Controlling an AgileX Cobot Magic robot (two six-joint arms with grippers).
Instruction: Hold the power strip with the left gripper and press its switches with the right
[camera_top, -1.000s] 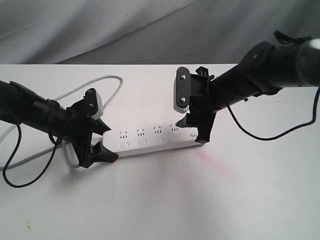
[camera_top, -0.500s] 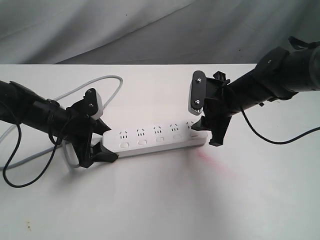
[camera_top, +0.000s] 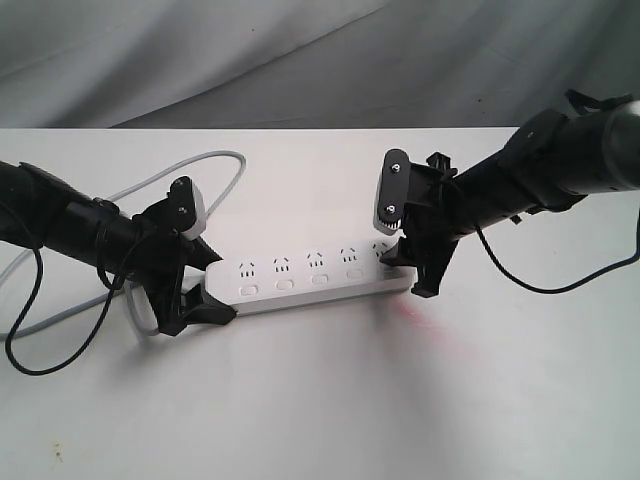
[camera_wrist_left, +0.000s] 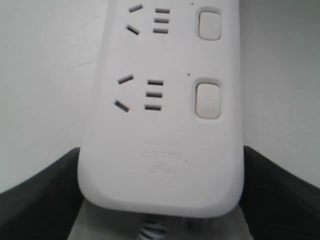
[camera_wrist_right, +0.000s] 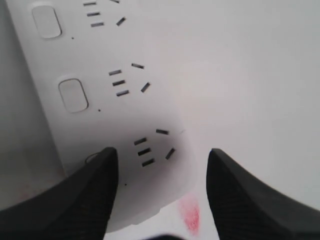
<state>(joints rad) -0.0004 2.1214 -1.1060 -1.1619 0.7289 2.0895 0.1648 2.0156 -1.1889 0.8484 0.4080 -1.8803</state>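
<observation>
The white power strip (camera_top: 315, 278) lies across the table's middle, its cord end clamped between the fingers of my left gripper (camera_top: 218, 284). In the left wrist view the strip's rounded end (camera_wrist_left: 162, 170) fills the gap between the black fingers (camera_wrist_left: 40, 200). My right gripper (camera_top: 405, 275) hangs over the strip's far end, open. One of its fingers (camera_wrist_right: 75, 200) sits over the last switch and hides most of it. The other finger is off the strip's side. Two more switches (camera_wrist_right: 73, 95) show beside their sockets.
The grey cord (camera_top: 215, 160) loops behind the left arm toward the table's left edge. A faint red stain (camera_top: 415, 318) marks the table just in front of the strip's right end. Grey cloth hangs behind the table.
My right gripper moved right along the strip from the fourth socket to the last one, then dropped a little toward it. The left gripper and strip stayed still.
</observation>
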